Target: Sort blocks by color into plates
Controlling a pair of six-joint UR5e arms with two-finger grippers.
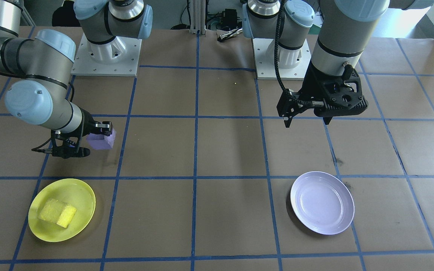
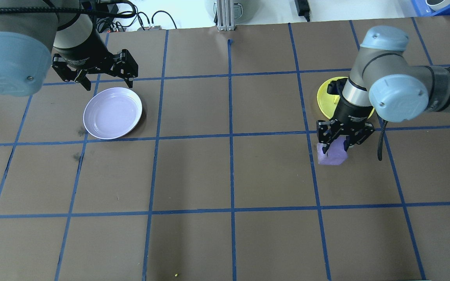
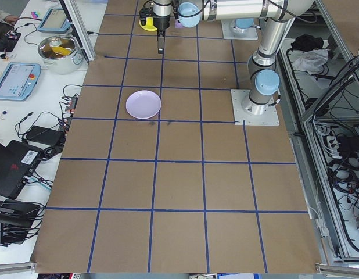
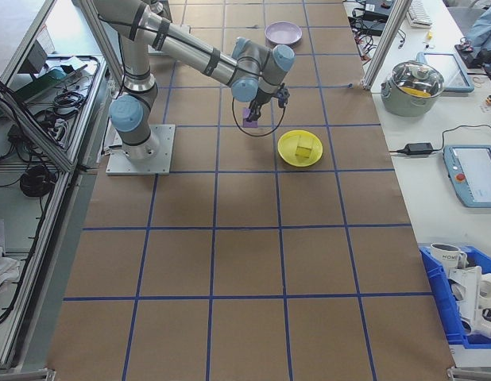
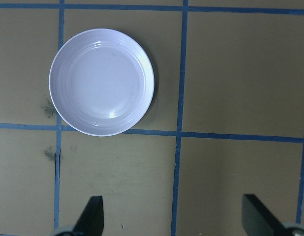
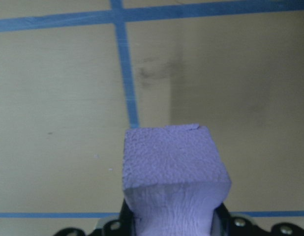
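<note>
Purple block in the air, and its plate is clear across the table!

The lavender plate (image 1: 322, 202) sits bare under the left arm, well apart from the yellow plate (image 1: 61, 209), which already holds the yellow block (image 1: 57, 212). The right gripper (image 2: 336, 145) pinches the purple block (image 2: 332, 153) hard enough to dent the foam (see the wrist view), wrist bent and hanging just beside the yellow plate. The risk: squeezed foam could spring or slip free on the long carry, or land on the wrong plate. The left gripper (image 2: 106, 80) hovers spread wide, empty, pointing down near the lavender plate.
</note>
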